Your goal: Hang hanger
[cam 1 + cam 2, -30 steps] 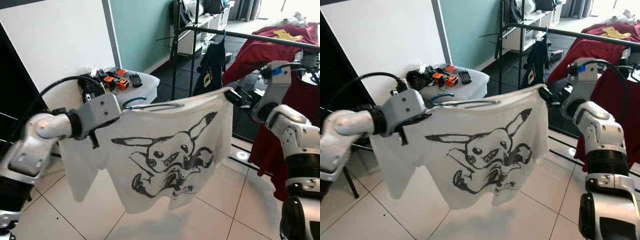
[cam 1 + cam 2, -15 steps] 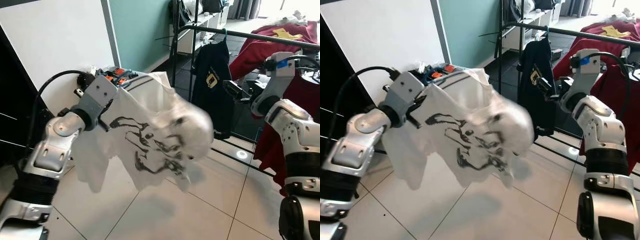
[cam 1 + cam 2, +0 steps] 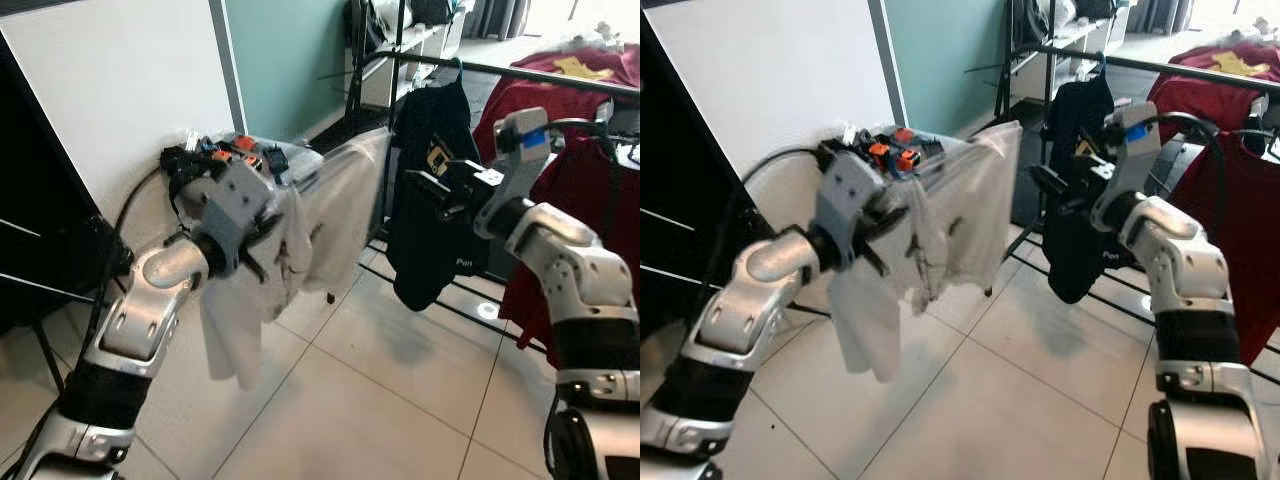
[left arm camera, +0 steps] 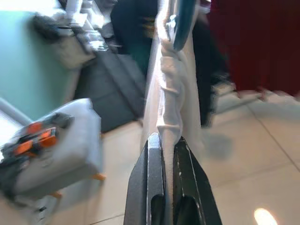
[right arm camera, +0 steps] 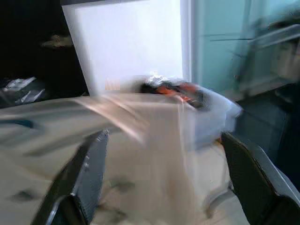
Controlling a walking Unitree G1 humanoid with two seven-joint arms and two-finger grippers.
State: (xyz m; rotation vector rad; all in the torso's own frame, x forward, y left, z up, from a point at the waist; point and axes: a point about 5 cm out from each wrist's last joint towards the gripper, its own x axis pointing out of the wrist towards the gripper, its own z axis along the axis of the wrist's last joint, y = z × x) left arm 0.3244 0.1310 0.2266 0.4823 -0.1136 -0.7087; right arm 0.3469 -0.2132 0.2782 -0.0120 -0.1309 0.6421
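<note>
Left gripper (image 4: 168,140) clamped on white shirt (image 3: 330,215), cloth pinched between its jaws, teal hanger (image 4: 183,21) beyond them. Right gripper (image 5: 161,176) jaws spread wide, shirt ahead, untouched.

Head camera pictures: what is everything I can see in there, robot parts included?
White T-shirt: one, white with a black print, on a hanger, hanging from the left gripper.
Hanger: one, blue-green, inside the shirt's neck.
Clothes rail: one, black, behind the shirt.
Black garment: one, hanging on the rail.
Red garments: several, dark red, over the rail at right.
Small table: one, grey, by the white wall, carrying orange and black gadgets.
Floor tiles: pale.
Left gripper: fingers shut on the shirt.
Right gripper: fingers open, near the black garment.
</note>
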